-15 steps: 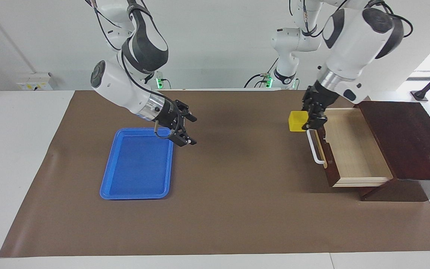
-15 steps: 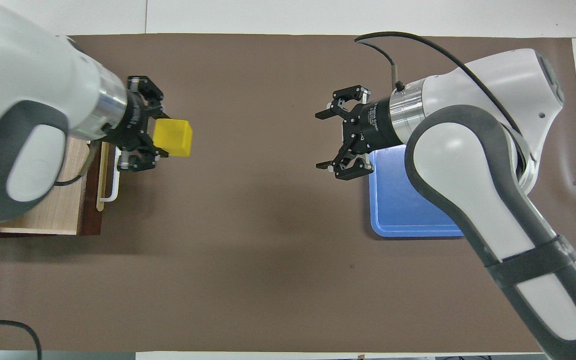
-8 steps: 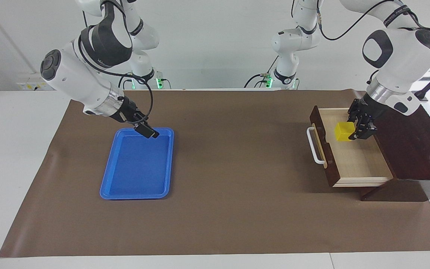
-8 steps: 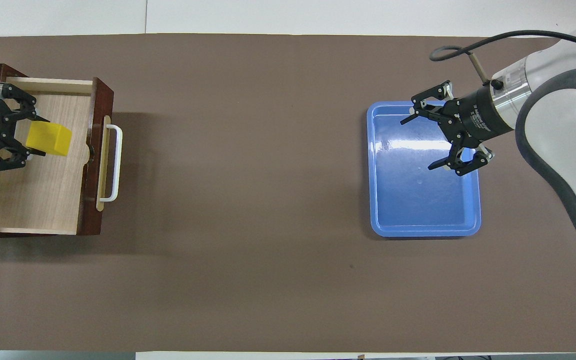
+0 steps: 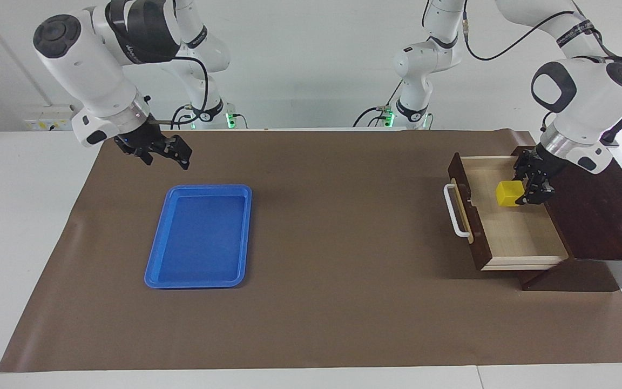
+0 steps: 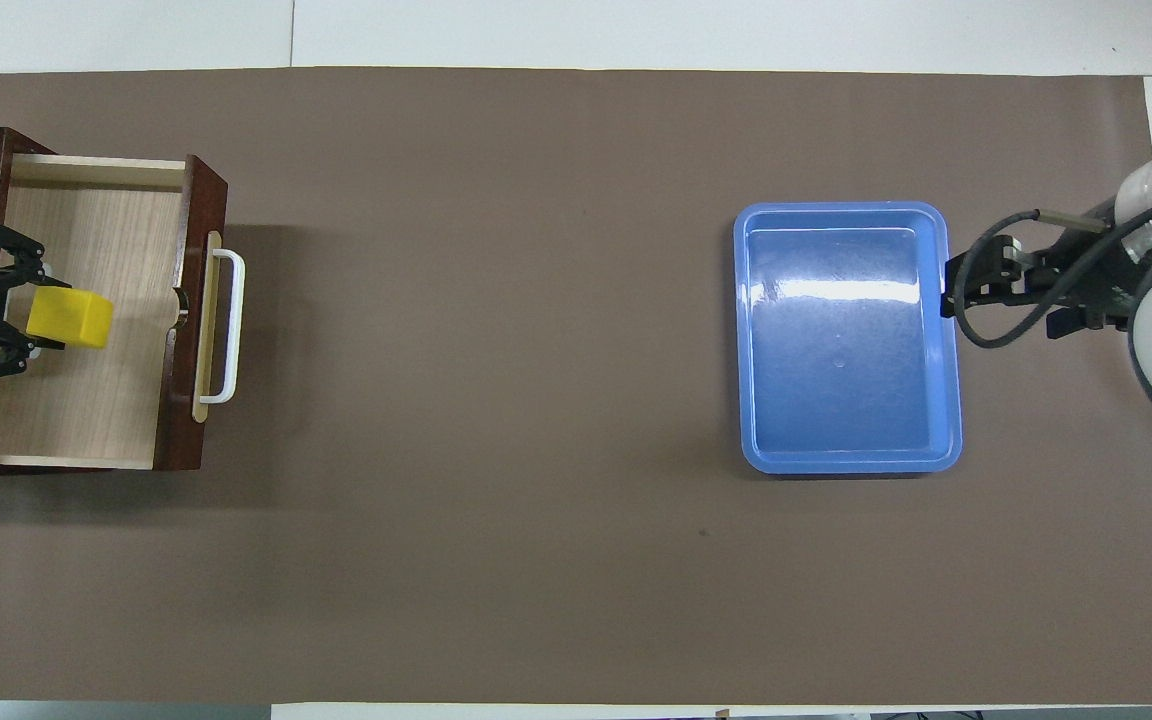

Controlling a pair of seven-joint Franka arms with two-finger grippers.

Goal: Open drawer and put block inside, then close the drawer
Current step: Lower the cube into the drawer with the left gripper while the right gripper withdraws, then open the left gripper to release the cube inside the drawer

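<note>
The dark brown drawer (image 5: pixel 505 240) (image 6: pixel 86 400) stands pulled out of its dark wooden box (image 5: pixel 597 205), and its white bar handle (image 5: pixel 454 212) (image 6: pixel 226 325) faces the middle of the table. My left gripper (image 5: pixel 525 189) (image 6: pixel 42 318) is shut on the yellow block (image 5: pixel 508 193) (image 6: pixel 69 318) and holds it above the open drawer, over the pale wood floor. The block does not touch that floor. My right gripper (image 5: pixel 177 155) (image 6: pixel 948 290) hangs open with nothing in it, just off the blue tray's edge toward the right arm's end of the table.
A flat blue tray (image 5: pixel 197 281) (image 6: pixel 846 462) lies on the brown mat (image 5: pixel 343 243) toward the right arm's end. The drawer front juts out from the box onto the mat.
The left gripper carried the block from beside the handle in over the drawer and lower toward it. The right arm drew back from above the tray toward its own end of the table.
</note>
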